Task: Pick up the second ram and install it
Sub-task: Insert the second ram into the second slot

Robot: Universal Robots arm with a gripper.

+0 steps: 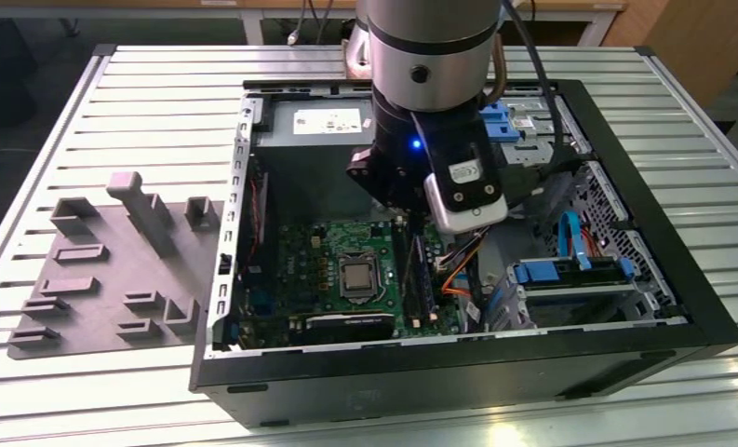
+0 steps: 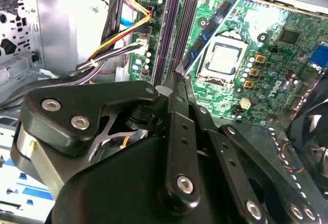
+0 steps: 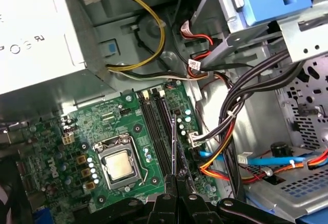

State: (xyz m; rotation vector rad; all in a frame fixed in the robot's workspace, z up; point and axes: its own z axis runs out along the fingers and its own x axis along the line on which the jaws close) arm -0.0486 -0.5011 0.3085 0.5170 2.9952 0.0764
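the second ram [image 2: 206, 35] is pinched between the jaws of the gripper [image 2: 178, 78]. its long axis is held at an angle to the memory slots [image 3: 151, 131], close over them.

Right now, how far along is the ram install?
Done: pick-up; the tool grips the ram. In hand: ram held over the motherboard, beside two empty-looking black slots. Left: seating; can't tell whether it is in a slot yet.

Black tool [image 2: 180, 80], green motherboard [image 3: 100, 124]
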